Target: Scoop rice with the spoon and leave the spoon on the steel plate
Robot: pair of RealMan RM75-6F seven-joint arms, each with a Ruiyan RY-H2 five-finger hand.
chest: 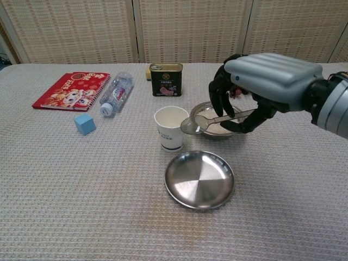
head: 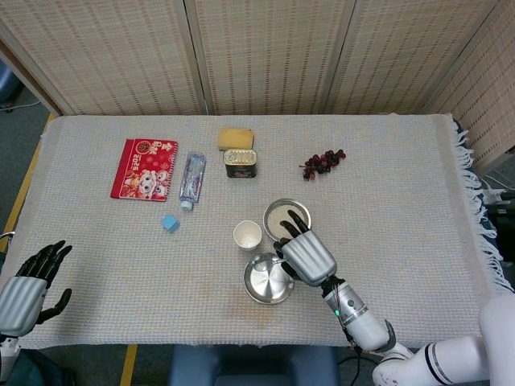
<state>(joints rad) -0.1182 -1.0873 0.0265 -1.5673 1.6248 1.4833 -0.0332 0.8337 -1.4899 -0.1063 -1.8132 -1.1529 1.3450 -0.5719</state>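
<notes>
Spoon (chest: 215,119): held level in the right hand (chest: 261,87), bowl end toward the paper cup, hanging in the air above the gap between the cup, the rice dish and the steel plate; whether any rice lies in its bowl cannot be told.
Right hand: fingers curled around the spoon's handle, back of the hand upward, over the near rim of the rice dish; in the head view it covers part of that dish (head: 308,256).
Steel plate (chest: 199,179): on the cloth, nearest the robot, bare and shiny, just in front of the cup.
Rice dish (chest: 209,111): shallow metal dish with white rice, just right of the cup.
Paper cup (chest: 171,128): upright, white, between the steel plate and the tin.
Left hand (head: 28,286): at the table's near left corner, fingers spread, holding nothing.
Farther back: tin can (chest: 166,79), water bottle (chest: 116,92) lying flat, red notebook (chest: 70,90), blue cube (chest: 85,123), yellow sponge (head: 235,138), grapes (head: 322,162).
</notes>
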